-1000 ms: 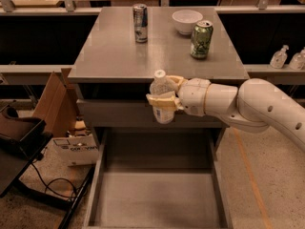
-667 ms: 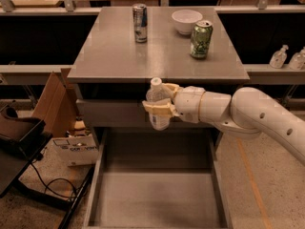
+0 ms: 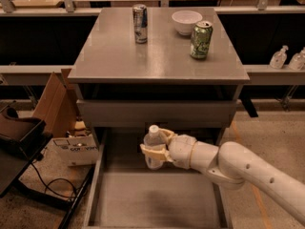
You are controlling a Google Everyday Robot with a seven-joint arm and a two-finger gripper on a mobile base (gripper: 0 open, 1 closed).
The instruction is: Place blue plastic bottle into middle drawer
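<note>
Blue plastic bottle (image 3: pixel 153 138) is upright in the gripper (image 3: pixel 156 146), which is squeezing its sides. It hangs over the back of the open middle drawer (image 3: pixel 152 199). Dropped from this high, it could tip and roll. Moved up, it could bump the grey panel (image 3: pixel 152 113). The green can (image 3: pixel 201 40) far back looks safe.

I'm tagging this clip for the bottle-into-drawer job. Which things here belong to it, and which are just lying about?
In the job:
blue plastic bottle, held above the drawer
gripper, closed around it
middle drawer, pulled out

Lying about:
silver-blue can, green can and white bowl, all on the cabinet top
cardboard box, on the floor
</note>
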